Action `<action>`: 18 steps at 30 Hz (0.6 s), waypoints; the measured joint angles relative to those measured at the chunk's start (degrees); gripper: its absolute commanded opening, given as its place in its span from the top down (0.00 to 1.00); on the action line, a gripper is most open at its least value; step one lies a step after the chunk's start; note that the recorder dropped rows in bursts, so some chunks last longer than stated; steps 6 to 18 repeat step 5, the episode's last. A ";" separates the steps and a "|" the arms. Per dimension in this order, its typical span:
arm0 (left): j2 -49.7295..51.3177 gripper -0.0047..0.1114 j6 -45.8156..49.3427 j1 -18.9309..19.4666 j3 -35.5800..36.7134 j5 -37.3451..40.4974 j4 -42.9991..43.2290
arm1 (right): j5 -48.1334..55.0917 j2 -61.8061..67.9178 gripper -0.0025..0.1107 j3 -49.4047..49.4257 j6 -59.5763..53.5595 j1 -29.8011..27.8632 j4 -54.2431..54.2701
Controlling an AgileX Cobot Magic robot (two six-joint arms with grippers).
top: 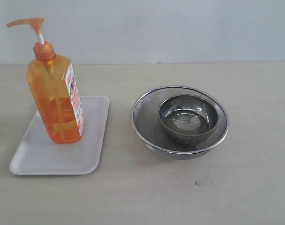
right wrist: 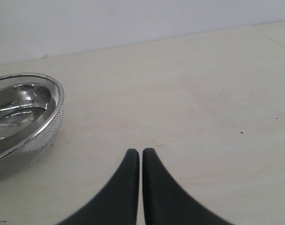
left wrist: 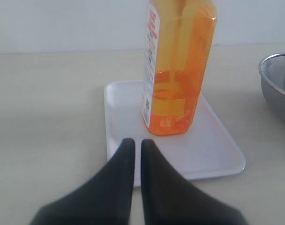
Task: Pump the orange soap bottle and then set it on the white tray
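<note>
1. The orange soap bottle point(top: 56, 101) stands upright on the white tray point(top: 63, 159), at the left of the tabletop point(top: 180, 197). Its base sits inside the rim, on the far half of the tray, with bare tray on the near side.
2. The bottle's long axis is vertical. The pump head point(top: 27, 22) is at the top on its white stem, with the spout pointing left.
3. The left gripper point(left wrist: 137, 141) has its jaws drawn narrow, with only a thin slit between them, and holds nothing. The bottle lies straight ahead of it, apart from the tips, with a strip of bare tray between.
4. The right gripper point(right wrist: 140, 151) also has its jaws nearly together and empty. It looks over bare tabletop. Only the steel mesh bowl point(top: 147, 126), with the smaller steel bowl point(top: 187, 117) nested in it, shows at the edge of its view. The bottle is not in that view.
5. Neither arm shows in the exterior view, so I judge nearness from the wrist views: the left arm is clearly the nearer to the bottle. The bowls lie between the right arm and the tray.
6. The placing looks done, since the bottle rests on the tray. The pictures cannot tell whether the pump was pressed.
7. Any further press would have to come down along the upright axis onto the pump head, which is above what the left wrist view shows. The left jaws point at the lower body, not the top.
</note>
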 measured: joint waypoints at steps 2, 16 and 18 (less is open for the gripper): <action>0.00 0.92 0.00 0.00 0.00 0.00 0.00 | 0.00 0.00 0.98 0.00 0.00 0.00 0.00; 0.00 0.92 0.00 0.00 0.00 0.00 0.00 | 0.00 0.00 0.98 0.00 0.00 0.00 0.00; 0.00 0.92 0.00 0.00 0.00 0.00 0.00 | 0.00 0.00 0.98 0.00 0.00 0.00 0.00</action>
